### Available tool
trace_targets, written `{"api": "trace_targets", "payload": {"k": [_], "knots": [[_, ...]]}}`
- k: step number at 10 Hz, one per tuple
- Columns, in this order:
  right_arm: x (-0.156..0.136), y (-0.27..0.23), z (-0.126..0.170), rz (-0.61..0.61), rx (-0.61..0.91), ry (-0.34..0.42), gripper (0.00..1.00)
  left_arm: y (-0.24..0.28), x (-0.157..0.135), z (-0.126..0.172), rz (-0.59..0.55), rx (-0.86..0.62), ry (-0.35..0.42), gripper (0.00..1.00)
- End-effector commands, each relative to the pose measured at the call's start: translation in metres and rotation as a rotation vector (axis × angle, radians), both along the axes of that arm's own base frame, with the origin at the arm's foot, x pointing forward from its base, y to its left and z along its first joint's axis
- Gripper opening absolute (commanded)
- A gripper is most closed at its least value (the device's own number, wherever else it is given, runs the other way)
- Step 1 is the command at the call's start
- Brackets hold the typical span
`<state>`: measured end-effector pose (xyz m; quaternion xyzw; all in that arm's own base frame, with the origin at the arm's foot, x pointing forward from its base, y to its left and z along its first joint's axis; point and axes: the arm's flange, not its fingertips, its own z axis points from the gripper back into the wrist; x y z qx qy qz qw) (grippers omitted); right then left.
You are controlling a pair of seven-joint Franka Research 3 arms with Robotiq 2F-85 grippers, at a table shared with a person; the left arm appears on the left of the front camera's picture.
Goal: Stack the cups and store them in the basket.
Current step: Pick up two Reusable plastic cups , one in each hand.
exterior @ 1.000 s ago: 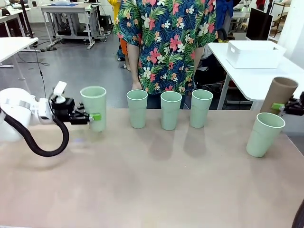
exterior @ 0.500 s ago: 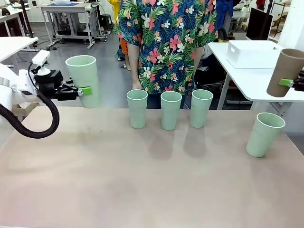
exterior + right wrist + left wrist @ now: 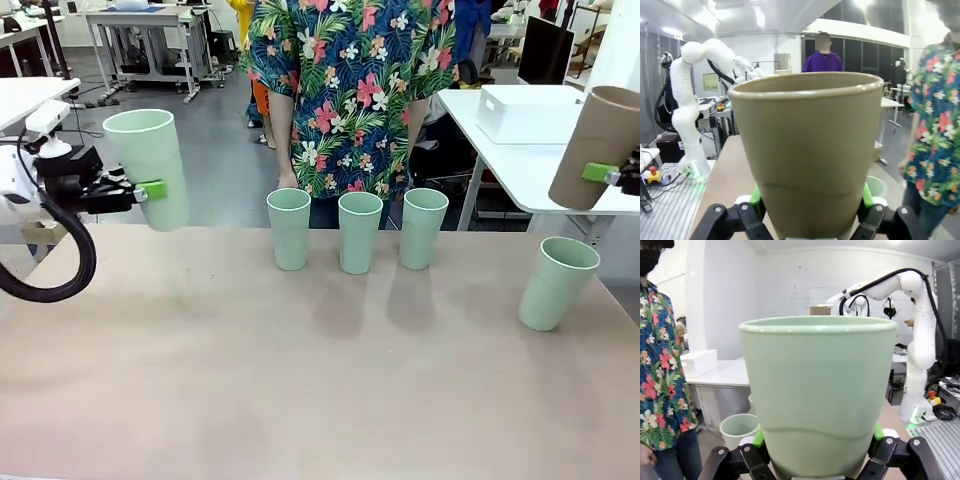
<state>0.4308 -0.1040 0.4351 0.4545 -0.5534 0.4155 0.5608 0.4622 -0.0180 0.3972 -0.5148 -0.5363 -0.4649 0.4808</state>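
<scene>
My left gripper is shut on a mint green cup, held upright in the air at the table's far left; the same cup sits between the green pads in the left wrist view. At the right edge my right gripper is shut on the tan-brown cup, raised and tilted; that cup is close up in the right wrist view. Three mint cups stand in a row at the far edge. A further mint cup stands tilted at the right. The white basket rests on a side table.
A person in a flowered shirt stands behind the row of cups, hands down at the table's far edge. A white side table lies beyond the right corner. The near half of the brown tabletop is bare.
My left gripper has lifted its mint cup off the table and carried it up and leftward. My right gripper has raised the tan-brown cup higher at the right edge.
</scene>
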Motion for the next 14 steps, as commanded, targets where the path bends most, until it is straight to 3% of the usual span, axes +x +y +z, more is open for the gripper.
{"api": "trace_targets", "payload": {"k": [1, 4, 6, 9, 14], "knots": [[-0.038, 0.034, -0.009, 0.019, -0.021, 0.011, 0.84, -0.004, -0.034, 0.004, -0.017, 0.024, 0.045, 0.85], [-0.063, 0.073, -0.048, 0.064, -0.076, 0.089, 0.84, -0.014, -0.064, -0.014, -0.053, 0.061, 0.036, 0.85], [-0.078, 0.082, -0.068, 0.070, -0.124, 0.087, 0.84, -0.017, -0.068, -0.031, -0.065, 0.061, 0.050, 0.85], [-0.090, 0.075, -0.076, 0.069, -0.115, 0.083, 0.84, -0.020, -0.079, -0.047, -0.080, 0.058, 0.062, 0.85], [-0.094, 0.075, -0.076, 0.064, -0.115, 0.081, 0.84, -0.022, -0.083, -0.048, -0.046, 0.058, 0.075, 0.85]]}}
